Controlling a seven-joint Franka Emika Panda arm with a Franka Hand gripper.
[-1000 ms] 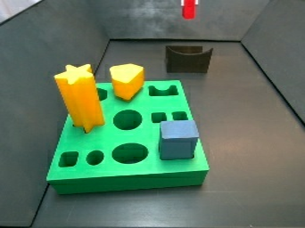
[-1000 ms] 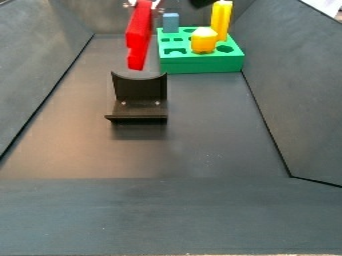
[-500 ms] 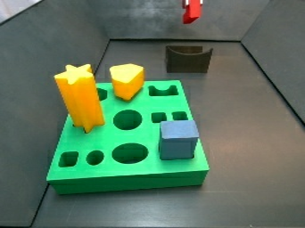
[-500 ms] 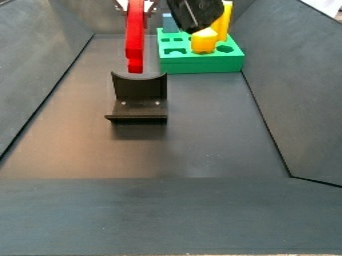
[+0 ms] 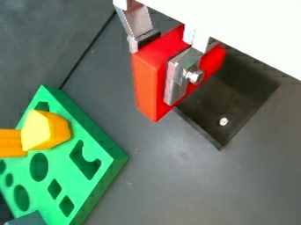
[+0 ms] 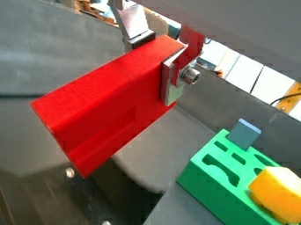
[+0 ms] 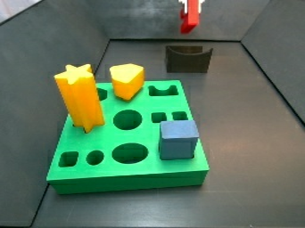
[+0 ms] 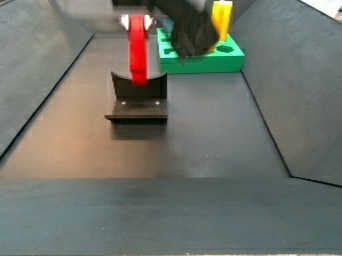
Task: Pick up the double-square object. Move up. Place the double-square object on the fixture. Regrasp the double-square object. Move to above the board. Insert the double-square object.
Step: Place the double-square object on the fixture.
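My gripper (image 5: 161,53) is shut on the double-square object (image 5: 153,81), a bright red block; a silver finger (image 5: 182,75) presses one face and the other finger (image 5: 137,26) the opposite one. In a side view the double-square object (image 7: 188,16) hangs upright a little above the fixture (image 7: 188,58), a dark notched block at the back. In a side view its lower end (image 8: 139,55) is level with the fixture's (image 8: 138,95) notch; contact cannot be told. The green board (image 7: 95,169) lies nearer the front. In a wrist view the red block (image 6: 106,110) fills the middle.
On the board stand a yellow star prism (image 7: 80,96), a yellow angular piece (image 7: 127,80) and a blue cube (image 7: 179,140). Several holes in the board are open. Dark sloping walls (image 7: 280,89) enclose the floor on both sides.
The gripper has come down with the red block, from the top edge of the side view toward the fixture. Nothing on the board has moved.
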